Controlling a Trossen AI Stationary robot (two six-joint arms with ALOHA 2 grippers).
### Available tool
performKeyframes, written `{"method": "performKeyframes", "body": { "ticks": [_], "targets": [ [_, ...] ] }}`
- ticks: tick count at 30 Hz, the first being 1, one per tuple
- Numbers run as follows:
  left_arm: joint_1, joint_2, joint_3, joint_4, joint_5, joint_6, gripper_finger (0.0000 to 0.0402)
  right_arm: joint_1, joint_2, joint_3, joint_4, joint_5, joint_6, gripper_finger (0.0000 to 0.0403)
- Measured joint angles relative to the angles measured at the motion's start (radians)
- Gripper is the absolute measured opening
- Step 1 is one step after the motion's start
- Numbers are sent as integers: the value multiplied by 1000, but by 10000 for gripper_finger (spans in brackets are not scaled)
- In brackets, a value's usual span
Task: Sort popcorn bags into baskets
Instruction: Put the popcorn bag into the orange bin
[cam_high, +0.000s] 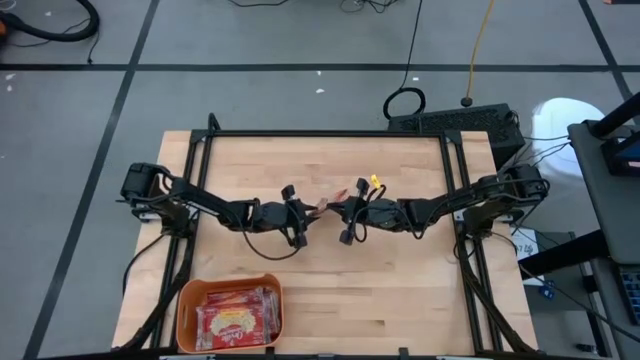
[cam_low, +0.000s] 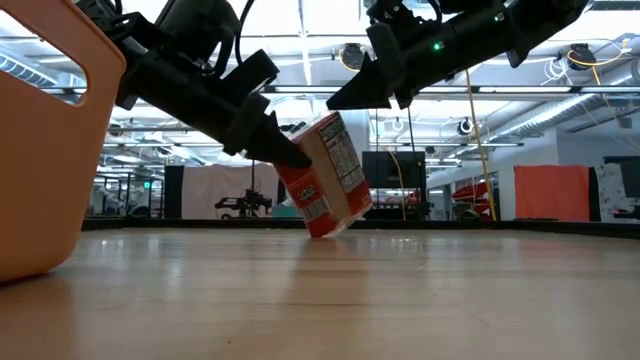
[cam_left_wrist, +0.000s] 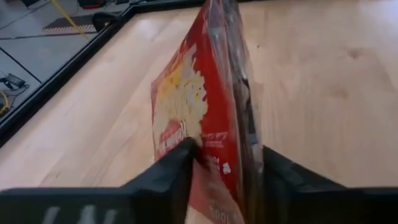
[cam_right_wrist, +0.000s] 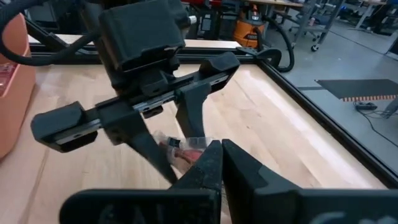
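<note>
One red popcorn bag (cam_low: 325, 175) with a yellow picture stands tilted over the middle of the table, between my two grippers. My left gripper (cam_high: 306, 213) reaches it from the table's left, with the bag (cam_left_wrist: 205, 93) between its fingers. My right gripper (cam_low: 345, 100) comes from the table's right, and its shut fingertips (cam_right_wrist: 217, 152) are at the bag's upper end. The orange basket (cam_high: 185, 300) sits at the near left and holds several more popcorn bags (cam_high: 235, 320). My left gripper pinches the bag's two broad faces between its fingers; one finger (cam_left_wrist: 180, 158) lies on the printed face (cam_left_wrist: 208, 146). The fingers slant down from the table's left. The bag stands tilted; whether its lower corner (cam_low: 322, 233) touches the table I cannot tell. My right gripper meets the bag's upper edge (cam_low: 335, 116) with its shut fingertips, slanting down from the table's right. A strip of that edge (cam_right_wrist: 189, 148) shows right beside the tips. The tips themselves hide how much of it lies between them.
The basket's wall (cam_low: 40, 150) fills the low view's left side. A black frame (cam_high: 330, 134) runs along the table's far edge and down both sides. Bare wood (cam_high: 400, 290) lies to the right of the basket.
</note>
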Motion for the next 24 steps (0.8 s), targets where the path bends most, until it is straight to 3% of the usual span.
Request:
{"method": "performKeyframes", "body": {
  "ticks": [8,12,18,24],
  "targets": [
    [-1,0,0,-19,-23,-12,24,1,0,0,-4,-1,0,1],
    [-15,-3,0,-27,-21,-7,24,32,0,0,-22,-19,-36,26],
    [-56,-75,0,-110,-14,11,55,91,-27,0,-79,11,-71,107],
    [-84,-226,-1,-276,11,15,26,104,-24,-1,-129,9,-44,172]
  ]
}}
